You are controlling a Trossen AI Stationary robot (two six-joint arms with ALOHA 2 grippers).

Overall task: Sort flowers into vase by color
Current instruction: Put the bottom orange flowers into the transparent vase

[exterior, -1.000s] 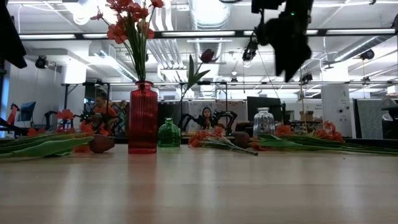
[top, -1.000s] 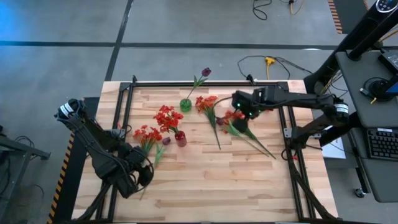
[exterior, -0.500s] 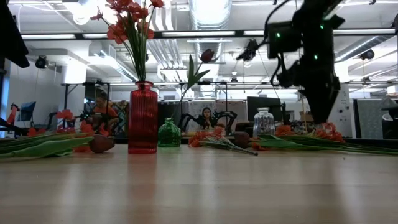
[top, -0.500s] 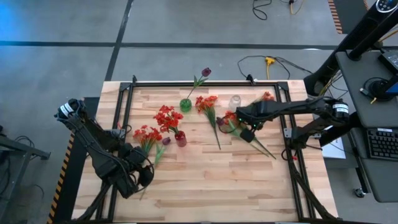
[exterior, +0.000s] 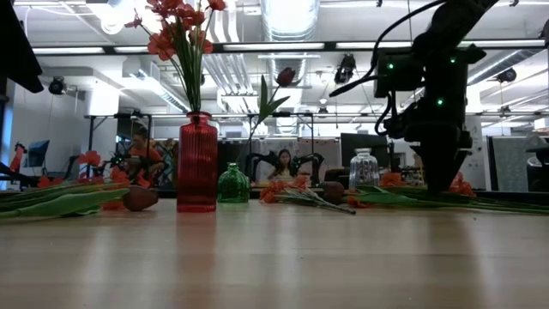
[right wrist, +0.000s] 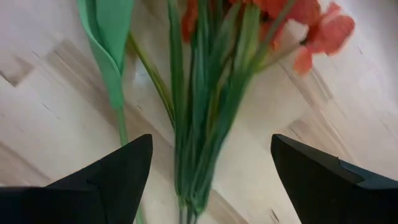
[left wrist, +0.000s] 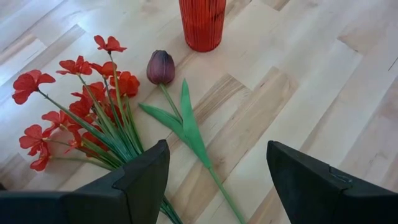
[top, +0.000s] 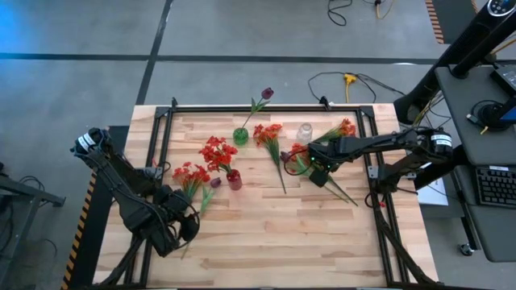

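The wooden bench [top: 266, 234] carries everything, with the left arm parked at its near-left corner and the right arm reaching in from the right side. The right pincer [top: 310, 167] is low over a bunch of orange-red flowers [right wrist: 211, 93] lying flat right of the middle, its fingers [right wrist: 106, 180] spread to either side of the green stems without touching them. The left pincer [left wrist: 214, 186] is also spread, hovering above a red bunch [left wrist: 81, 106] and a dark purple tulip bud [left wrist: 161, 66] that lie on the bench just beside the red vase [top: 235, 180]. That red vase holds upright red blooms [top: 216, 151]. Behind it the small green vase [top: 240, 136] holds one purple tulip [top: 266, 93]. Another orange-red bunch [top: 270, 137] lies between the green vase and a small clear glass vase [top: 305, 131], and one more orange bunch [top: 343, 128] lies near the right rail.
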